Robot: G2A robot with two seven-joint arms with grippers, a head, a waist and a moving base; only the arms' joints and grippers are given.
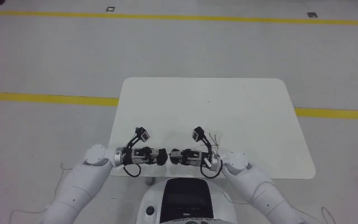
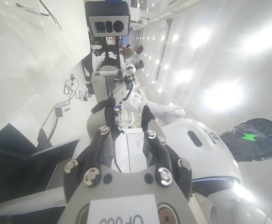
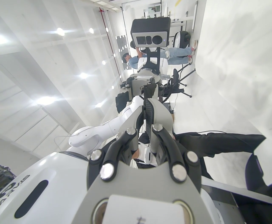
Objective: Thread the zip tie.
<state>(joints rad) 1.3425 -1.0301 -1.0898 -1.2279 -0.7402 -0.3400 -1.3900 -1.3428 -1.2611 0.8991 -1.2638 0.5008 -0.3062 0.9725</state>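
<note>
The loose zip ties (image 1: 212,138) lie flat on the table (image 1: 251,106), on its near part and a little right of the middle, just beyond the right arm's wrist. They are thin black strips resting on a clear plastic sheet (image 1: 217,135). In the left wrist view, the longest tie (image 2: 54,19) runs as a straight line slantwise across the sheet (image 2: 31,19), and a shorter one lies crossways to it. From above, the long strip points roughly from the near edge toward the far edge at a slight slant. I cannot tell which end carries the head. Neither gripper touches them.

A broad stretch of white top lies between the ties and the far edge, and as much again out to the right-hand rounded corner. The near edge is much closer to them.

Both arms are folded in front of the chest over that near edge, with the grippers aimed at each other, tip to tip and almost touching. The left gripper (image 2: 127,108) (image 1: 163,156) has its fingers well apart, with nothing between them. The right gripper (image 3: 147,95) (image 1: 175,155) has its fingers drawn together at the tips, and a thin black zip tie is pinched there.

Around the table is pale floor (image 1: 67,56), crossed by yellow lines (image 1: 168,17).
</note>
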